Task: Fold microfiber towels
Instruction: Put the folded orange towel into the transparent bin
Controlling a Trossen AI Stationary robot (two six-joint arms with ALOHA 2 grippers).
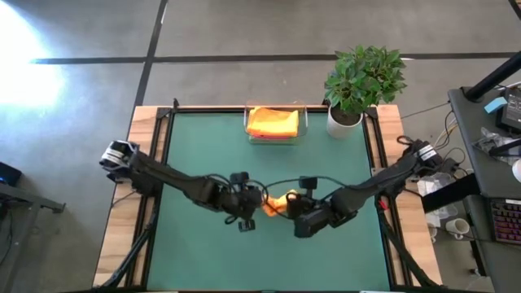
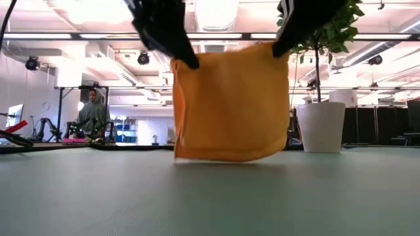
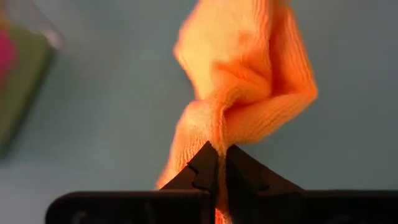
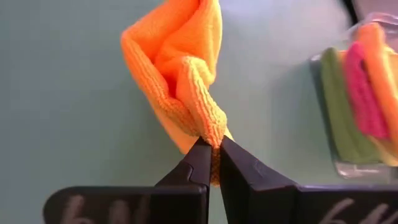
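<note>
One orange microfiber towel point(image 2: 230, 105) hangs spread between my two grippers over the middle of the green table point(image 1: 212, 138); from above it shows only as a narrow strip point(image 1: 275, 203). My left gripper point(image 2: 186, 60) is shut on its upper left corner and my right gripper point(image 2: 281, 47) on its upper right corner. The other towels, orange on top, lie folded in the clear tray point(image 1: 275, 122) at the far edge. In the right wrist view a green, a pink and an orange one point(image 4: 364, 93) show there. My left gripper pinches the towel's upper left corner point(image 3: 208, 134) between its two fingertips, coming from above. The cloth is bunched into folds at the fingers. The towel hangs below them. My right gripper pinches the towel's upper right corner point(image 4: 208, 127) between its two fingertips, coming from above, with the cloth bunched there. The top edge point(image 2: 230, 49) runs nearly straight between the two grippers. The lower edge point(image 2: 230, 157) hangs at the table; whether it touches, I cannot tell.
A potted plant in a white pot point(image 1: 358, 81) stands at the far right corner, beside the tray. Bare green mat lies to the left, right and near side of the grippers. A person point(image 2: 90, 115) sits in the room far behind the table.
</note>
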